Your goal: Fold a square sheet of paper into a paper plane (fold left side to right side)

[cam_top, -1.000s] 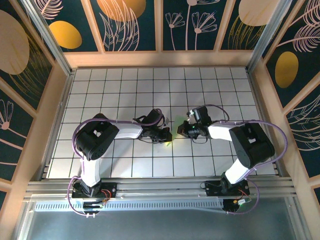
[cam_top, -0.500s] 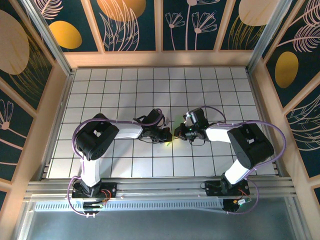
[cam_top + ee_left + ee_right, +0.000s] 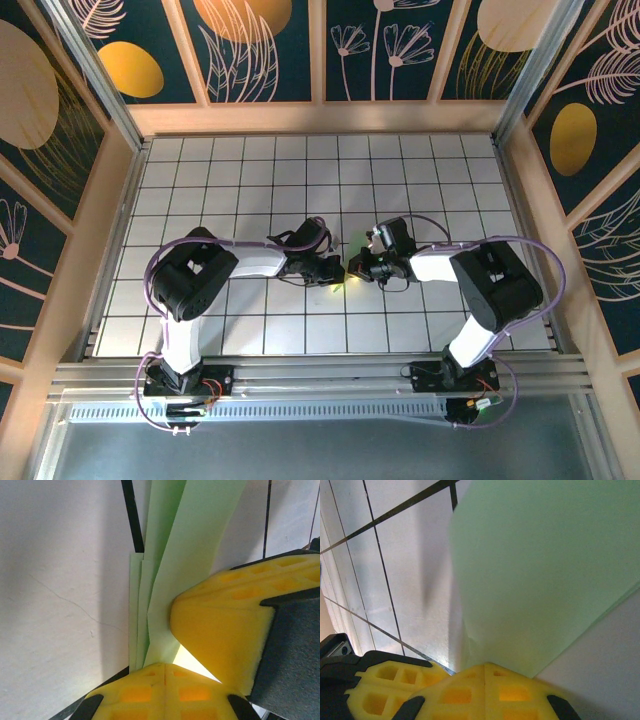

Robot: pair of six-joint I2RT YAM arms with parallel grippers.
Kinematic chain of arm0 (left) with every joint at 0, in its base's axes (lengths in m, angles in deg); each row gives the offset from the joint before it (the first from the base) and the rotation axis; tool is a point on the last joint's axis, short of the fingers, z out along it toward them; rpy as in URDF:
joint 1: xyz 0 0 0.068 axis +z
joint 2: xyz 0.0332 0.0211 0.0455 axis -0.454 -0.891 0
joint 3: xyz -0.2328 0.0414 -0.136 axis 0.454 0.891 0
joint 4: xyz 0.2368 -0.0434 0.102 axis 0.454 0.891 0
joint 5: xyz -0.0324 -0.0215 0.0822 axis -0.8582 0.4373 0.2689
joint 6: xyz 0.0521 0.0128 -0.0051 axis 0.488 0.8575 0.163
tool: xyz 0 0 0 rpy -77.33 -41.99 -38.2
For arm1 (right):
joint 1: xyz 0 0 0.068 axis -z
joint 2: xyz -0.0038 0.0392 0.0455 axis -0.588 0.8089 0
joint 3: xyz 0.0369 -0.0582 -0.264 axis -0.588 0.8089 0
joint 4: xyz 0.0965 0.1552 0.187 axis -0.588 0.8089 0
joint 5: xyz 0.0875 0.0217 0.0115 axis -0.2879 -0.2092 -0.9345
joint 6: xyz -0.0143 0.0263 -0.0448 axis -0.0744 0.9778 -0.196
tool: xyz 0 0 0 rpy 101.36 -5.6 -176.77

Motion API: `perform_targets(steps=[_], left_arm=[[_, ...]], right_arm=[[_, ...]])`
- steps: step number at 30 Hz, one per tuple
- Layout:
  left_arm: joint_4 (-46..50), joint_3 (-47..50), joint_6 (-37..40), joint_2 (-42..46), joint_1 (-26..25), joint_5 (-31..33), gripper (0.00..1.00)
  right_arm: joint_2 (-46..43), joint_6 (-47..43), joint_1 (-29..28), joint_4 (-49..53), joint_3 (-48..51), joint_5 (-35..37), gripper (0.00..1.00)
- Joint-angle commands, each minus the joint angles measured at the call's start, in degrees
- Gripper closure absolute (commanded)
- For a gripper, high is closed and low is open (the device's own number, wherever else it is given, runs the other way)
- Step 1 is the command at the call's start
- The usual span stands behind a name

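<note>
Right now your left gripper (image 3: 174, 652) is pinched shut on the green paper (image 3: 190, 555). The folded layers run in between its two yellow fingers (image 3: 225, 630). Your right gripper (image 3: 354, 269) sits just beside it. Its yellow fingers look closed on an edge of the same paper.

The paper is between the two grippers, near the middle of the white tiled table (image 3: 250, 180). Part of it looks lifted off the tiles.

I think you are partway through folding the left side over to the right. To do it well, go slowly. Let one gripper hold the paper in place while the other carries its edge across. Line the edges up before you press down. Don't pull the two grippers apart, or the thin paper could tear. Then rub flat along the fold, from one end to the other.
</note>
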Motion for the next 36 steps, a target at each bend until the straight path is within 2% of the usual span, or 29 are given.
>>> perform_targets(steps=[1, 10, 17, 21, 26, 31, 36], left_arm=[[7.72, 1.04, 1.56, -3.21, -0.14, 6.06, 1.00], [7.98, 1.08, 1.74, -3.54, -0.26, 6.06, 1.00], [7.59, 1.13, 1.58, -3.19, -0.27, 6.15, 1.00], [7.24, 1.20, 1.34, -2.94, -0.27, 6.15, 1.00], [6.94, 1.08, 1.20, -2.84, -0.36, 5.95, 1.00], [5.85, 1.10, 0.63, -2.48, -0.31, 5.54, 1.00], [4.29, 1.28, -0.09, -2.31, -0.36, 4.64, 1.00]], right_arm=[[1.77, -3.69, 2.69, 2.29, -1.16, 3.75, 1.00], [3.90, -8.75, 8.64, 4.64, -6.59, 3.20, 1.00], [1.34, -10.34, 9.49, 6.50, -9.74, 1.63, 1.00], [-0.49, -8.70, 8.16, 5.69, -8.13, 0.51, 1.00], [-0.46, -3.45, 3.38, 2.34, -5.32, -0.49, 1.00], [1.16, 1.28, 0.48, -1.01, -3.15, -0.57, 1.00], [3.85, 2.23, -0.60, -2.08, -3.25, -0.68, 1.00]])
